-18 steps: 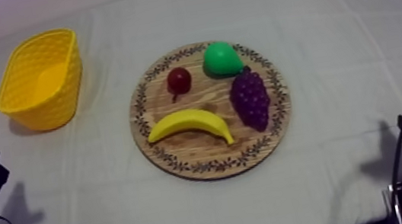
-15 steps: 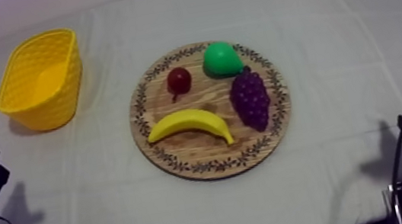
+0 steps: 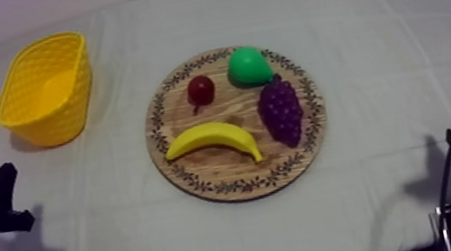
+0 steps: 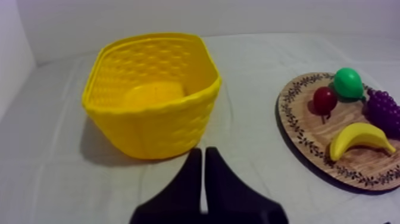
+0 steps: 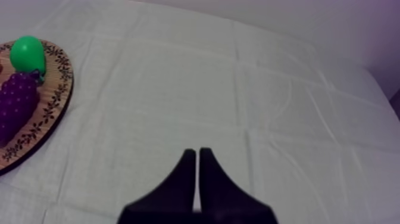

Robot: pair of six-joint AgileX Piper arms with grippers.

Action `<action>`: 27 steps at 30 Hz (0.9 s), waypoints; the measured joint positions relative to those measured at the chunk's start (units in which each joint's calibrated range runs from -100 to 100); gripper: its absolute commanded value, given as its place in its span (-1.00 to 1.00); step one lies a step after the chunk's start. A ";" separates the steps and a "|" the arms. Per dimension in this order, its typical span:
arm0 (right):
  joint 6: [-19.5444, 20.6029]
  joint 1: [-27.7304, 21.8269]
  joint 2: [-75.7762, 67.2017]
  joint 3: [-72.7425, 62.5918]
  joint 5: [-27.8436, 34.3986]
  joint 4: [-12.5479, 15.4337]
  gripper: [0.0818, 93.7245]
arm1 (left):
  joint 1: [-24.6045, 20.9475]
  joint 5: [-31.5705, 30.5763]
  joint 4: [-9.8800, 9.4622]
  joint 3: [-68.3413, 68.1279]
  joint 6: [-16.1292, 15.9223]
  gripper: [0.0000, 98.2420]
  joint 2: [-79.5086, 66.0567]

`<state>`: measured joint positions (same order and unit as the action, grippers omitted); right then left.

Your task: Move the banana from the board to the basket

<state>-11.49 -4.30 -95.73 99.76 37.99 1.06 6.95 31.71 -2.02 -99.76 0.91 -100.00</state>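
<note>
The banana lies at the near side of the wooden board, well apart from the yellow basket on the tabletop. The left tool and right tool sit clenched on nothing. The toy is probably light, stiff and smooth, and its thick middle looks like the safest hold.

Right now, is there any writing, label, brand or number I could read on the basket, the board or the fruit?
None: no word, number or brand is readable anywhere.
The wooden board has a leafy pattern round its rim, not letters.
The yellow basket, banana, pear, grapes and small red fruit show no labels.
</note>
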 measured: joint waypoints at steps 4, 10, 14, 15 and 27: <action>0.00 0.00 0.00 0.00 0.00 0.00 -0.99 | 0.00 0.00 0.00 0.00 0.96 -1.00 0.00; 0.00 0.00 0.00 0.00 0.00 0.00 -0.99 | 0.00 0.06 0.06 0.00 2.34 -1.00 0.00; 0.00 0.00 0.00 0.00 0.00 0.00 -0.99 | 0.00 0.06 0.06 0.00 1.95 -1.00 0.00; 0.00 0.00 0.00 0.00 0.00 0.00 -0.99 | 0.00 0.06 0.06 0.00 2.28 -1.00 0.00; 0.00 0.00 0.00 0.00 0.00 0.00 -0.99 | 0.74 0.46 0.10 0.00 5.12 -0.96 0.00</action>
<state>-11.49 -4.30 -95.73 99.76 37.99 1.06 7.69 32.17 -1.91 -99.76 6.03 -100.00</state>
